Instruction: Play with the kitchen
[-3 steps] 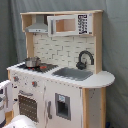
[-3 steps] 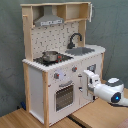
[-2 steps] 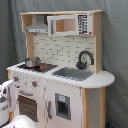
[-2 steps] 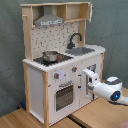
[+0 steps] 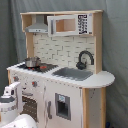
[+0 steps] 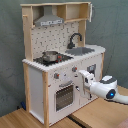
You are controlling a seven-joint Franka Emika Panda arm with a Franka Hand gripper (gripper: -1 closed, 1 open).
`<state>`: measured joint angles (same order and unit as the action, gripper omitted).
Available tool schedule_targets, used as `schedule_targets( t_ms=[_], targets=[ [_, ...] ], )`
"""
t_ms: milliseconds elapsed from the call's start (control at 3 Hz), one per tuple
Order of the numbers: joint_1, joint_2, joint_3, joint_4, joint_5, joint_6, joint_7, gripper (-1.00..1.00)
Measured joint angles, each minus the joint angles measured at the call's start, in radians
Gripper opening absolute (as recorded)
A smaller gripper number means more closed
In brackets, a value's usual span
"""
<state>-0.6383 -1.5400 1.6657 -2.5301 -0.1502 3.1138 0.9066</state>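
Second exterior view: the kitchen [image 6: 55,65] stands on wood floor [image 6: 95,116], at its back edge. Gripper [image 6: 80,75] is close to front panel, near the knobs [image 6: 56,76], above oven door [image 6: 64,96]; the claw is released. Small pot [image 6: 49,56] sits on stovetop, beside sink [image 6: 82,50] w/ black faucet [image 6: 75,38].

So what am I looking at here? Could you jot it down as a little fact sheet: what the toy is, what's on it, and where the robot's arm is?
toy: the kitchen, white and light wood, standing on a wooden floor
on the stovetop: a small metal pot
sink area: grey sink with a black faucet behind it
top shelf: grey hood and a microwave
front: oven door with a window, knobs above it
arm: white hand at the front panel, beside the oven door
contact: cannot tell whether it touches the panel
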Motion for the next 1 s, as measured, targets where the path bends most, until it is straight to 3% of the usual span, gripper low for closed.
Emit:
schedule_targets(
  t_ms=[333,667,1000],
  targets=[
    [-0.074,-0.002,0.014,0.007,0.0,0.076,-0.002,1.0],
    [-0.147,-0.002,0.03,0.077,0.002,0.098,0.002,1.0],
    [-0.196,-0.001,0.037,0.145,0.003,0.045,0.021,1.0]
  ],
)
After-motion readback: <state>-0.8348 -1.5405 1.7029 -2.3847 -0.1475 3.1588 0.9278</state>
